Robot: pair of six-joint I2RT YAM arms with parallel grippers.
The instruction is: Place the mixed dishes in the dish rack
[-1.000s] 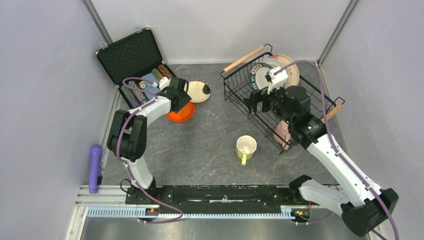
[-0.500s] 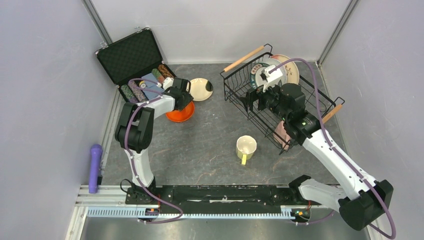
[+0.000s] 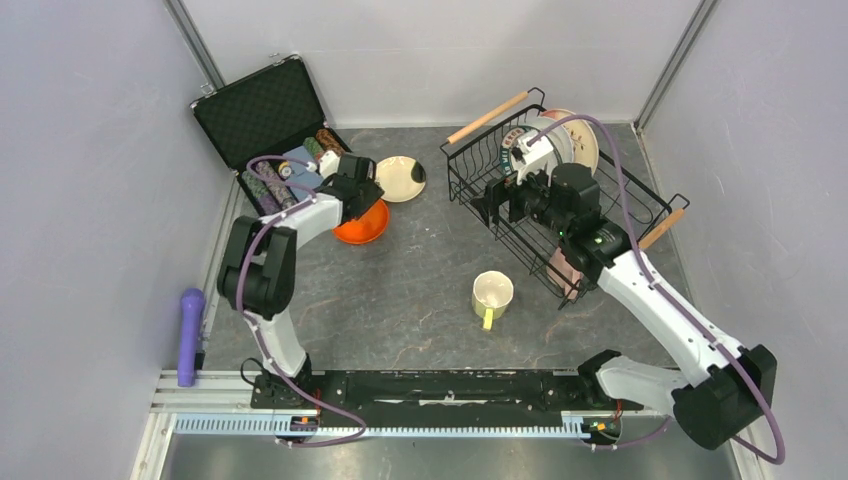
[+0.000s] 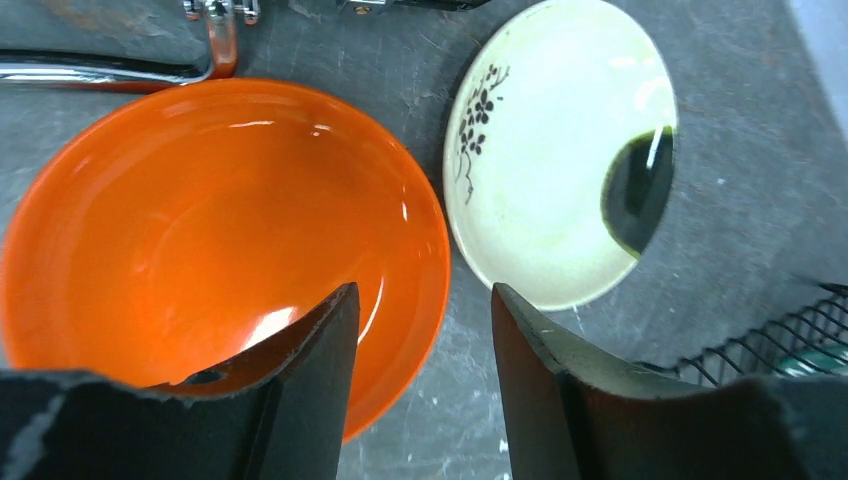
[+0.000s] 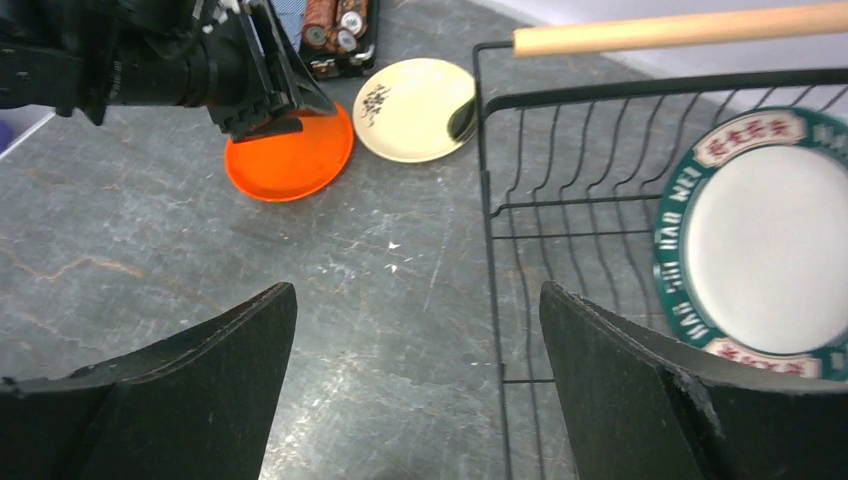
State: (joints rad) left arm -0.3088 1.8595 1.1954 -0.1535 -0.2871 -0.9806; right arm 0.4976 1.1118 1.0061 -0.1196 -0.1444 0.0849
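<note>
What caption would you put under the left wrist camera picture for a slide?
Open left gripper poised over the rim of the orange plate, cream black-spotted plate beside it.

I see the whole table (image 3: 400,290) from a fixed camera high above its near edge, facing down and away. My left wrist camera looks down at a slant, close over the orange plate (image 4: 200,220) and cream plate (image 4: 540,170). My right wrist camera, farther off by the dish rack (image 5: 680,27), shares both plates.

Left arm (image 3: 262,262) and right arm (image 3: 660,300): white links, black joint housings, looping purple cables; black bases at the ends of the rail (image 3: 450,385). Left gripper (image 4: 420,300): matte black fingers (image 4: 310,400).
</note>
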